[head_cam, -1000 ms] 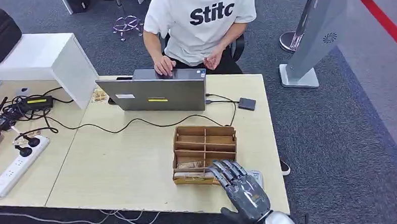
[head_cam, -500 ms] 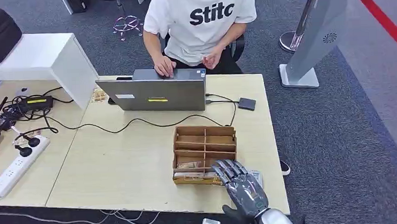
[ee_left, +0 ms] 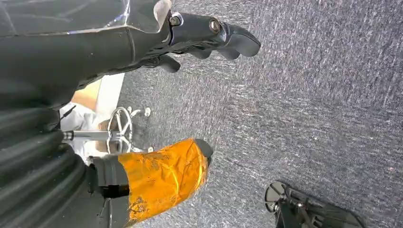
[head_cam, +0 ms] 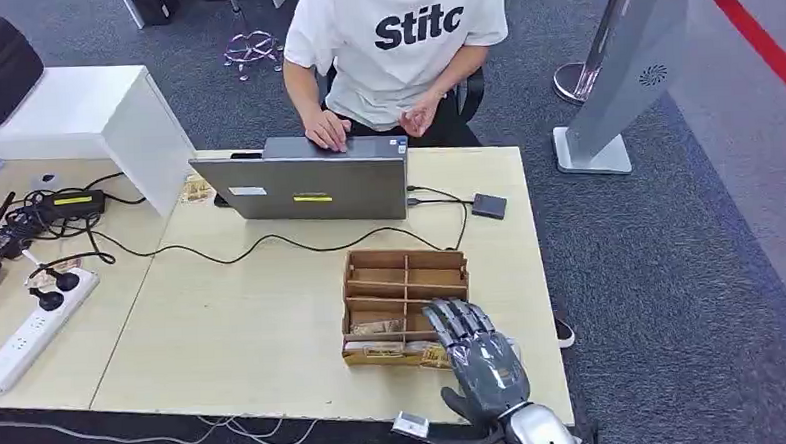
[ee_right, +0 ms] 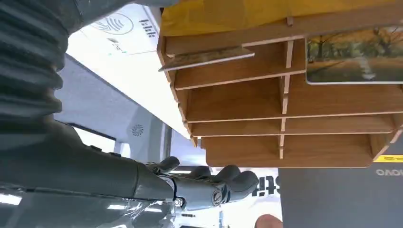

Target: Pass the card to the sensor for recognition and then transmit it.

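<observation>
A pale wood-topped counter (head_cam: 273,317) stands on grey carpet, and behind its far edge sits a person in a white printed T-shirt (head_cam: 401,41), one hand resting on an open grey laptop (head_cam: 302,186). A black cable (head_cam: 270,242) runs from the left across the counter in front of the laptop toward a small dark square box (head_cam: 488,206) near the far right corner. A white power strip (head_cam: 35,328) and a tangle of dark adapters lie on the adjoining counter to the left. Near the front right stands a brown wooden tray divided into compartments (head_cam: 404,287). The robot's right hand (head_cam: 480,358) hovers over the tray's near right corner, fingers spread and extended, holding nothing. Cards lie in the tray's nearest compartments: in the right wrist view, a card printed with an autumn tree scene (ee_right: 354,57) stands propped in one compartment, and a thin card (ee_right: 206,58) sits tilted in the neighbouring one. A white sensor pad printed with a wave symbol (ee_right: 121,26) lies just beside the tray at the counter's near edge. The left hand (ee_left: 209,38) hangs over the carpet, its fingers loosely curled around nothing.
</observation>
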{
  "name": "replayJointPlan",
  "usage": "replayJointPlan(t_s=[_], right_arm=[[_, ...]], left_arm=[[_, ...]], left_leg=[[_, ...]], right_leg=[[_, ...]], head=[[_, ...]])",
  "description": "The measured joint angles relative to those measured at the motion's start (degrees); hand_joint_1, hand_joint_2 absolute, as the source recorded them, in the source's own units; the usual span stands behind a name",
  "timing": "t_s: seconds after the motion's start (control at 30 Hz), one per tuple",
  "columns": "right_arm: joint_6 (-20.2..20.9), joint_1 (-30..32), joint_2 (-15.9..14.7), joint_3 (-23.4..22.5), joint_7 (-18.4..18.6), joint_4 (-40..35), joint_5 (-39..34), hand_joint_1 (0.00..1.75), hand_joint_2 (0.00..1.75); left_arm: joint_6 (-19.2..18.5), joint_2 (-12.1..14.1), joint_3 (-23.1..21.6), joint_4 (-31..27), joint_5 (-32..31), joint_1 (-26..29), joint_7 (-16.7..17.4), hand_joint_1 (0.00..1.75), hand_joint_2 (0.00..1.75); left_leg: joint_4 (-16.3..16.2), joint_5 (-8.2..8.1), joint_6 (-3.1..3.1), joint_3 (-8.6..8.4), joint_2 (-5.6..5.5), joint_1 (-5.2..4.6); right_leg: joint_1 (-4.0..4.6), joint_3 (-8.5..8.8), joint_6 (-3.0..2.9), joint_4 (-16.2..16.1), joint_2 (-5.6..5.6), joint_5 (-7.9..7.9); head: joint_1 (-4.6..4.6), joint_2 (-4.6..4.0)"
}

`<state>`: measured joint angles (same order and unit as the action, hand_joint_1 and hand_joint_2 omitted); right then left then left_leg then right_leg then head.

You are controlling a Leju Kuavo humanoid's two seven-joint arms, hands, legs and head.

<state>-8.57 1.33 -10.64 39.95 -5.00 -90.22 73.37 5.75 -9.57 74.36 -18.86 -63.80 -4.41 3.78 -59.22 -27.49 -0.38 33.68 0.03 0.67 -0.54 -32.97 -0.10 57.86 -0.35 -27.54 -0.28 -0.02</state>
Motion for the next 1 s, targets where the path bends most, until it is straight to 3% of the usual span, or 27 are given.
replayJointPlan(t_s=[0.73, 0.77, 0.8, 0.83, 0.87, 1.0], right_arm=[[0.0, -0.4, 2.4, -1.4, -0.3, 1.9, 1.1, 0.0, 1.75], [0.0, -0.4, 2.5, -1.4, -0.3, 2.0, 1.1, 0.14, 1.75], [0.1, -0.5, 2.5, -1.4, -0.2, 2.0, 1.3, 0.84, 1.75], [0.2, -0.5, 2.5, -1.5, -0.1, 2.1, 1.6, 1.38, 1.75], [0.4, -0.6, 2.6, -1.5, 0.2, 2.2, 1.8, 1.48, 1.75], [1.1, -0.8, 2.6, -1.5, 0.9, 2.4, 2.4, 1.57, 1.75]], left_arm=[[0.0, 0.0, 0.0, 0.0, 0.0, 0.0, 0.0, 0.0, 1.75], [0.0, 0.0, 0.0, 0.0, 0.0, 0.0, 0.0, 0.0, 1.75], [0.0, 0.0, 0.0, 0.0, 0.0, 0.0, 0.0, 0.0, 1.75], [0.0, 0.0, 0.0, 0.0, 0.0, 0.0, 0.0, 0.0, 1.75], [0.0, 0.0, 0.0, 0.0, 0.0, 0.0, 0.0, 0.0, 1.75], [0.0, 0.0, 0.0, 0.0, 0.0, 0.0, 0.0, 0.0, 1.75]], left_leg=[[0.0, 0.0, 0.0, 0.0, 0.0, 0.0], [0.0, 0.0, 0.0, 0.0, 0.0, 0.0], [0.0, 0.0, 0.0, 0.0, 0.0, 0.0], [0.0, 0.0, 0.0, 0.0, 0.0, 0.0], [0.0, 0.0, 0.0, 0.0, 0.0, 0.0], [0.0, 0.0, 0.0, 0.0, 0.0, 0.0]], right_leg=[[0.0, 0.0, 0.0, 0.0, 0.0, 0.0], [0.0, 0.0, 0.0, 0.0, 0.0, 0.0], [0.0, 0.0, 0.0, 0.0, 0.0, 0.0], [0.0, 0.0, 0.0, 0.0, 0.0, 0.0], [0.0, 0.0, 0.0, 0.0, 0.0, 0.0], [0.0, 0.0, 0.0, 0.0, 0.0, 0.0]], head=[[-0.02, 0.0], [0.0, 0.0], [0.0, 0.0], [0.0, 0.0], [0.0, 0.0], [-0.02, 0.0]])
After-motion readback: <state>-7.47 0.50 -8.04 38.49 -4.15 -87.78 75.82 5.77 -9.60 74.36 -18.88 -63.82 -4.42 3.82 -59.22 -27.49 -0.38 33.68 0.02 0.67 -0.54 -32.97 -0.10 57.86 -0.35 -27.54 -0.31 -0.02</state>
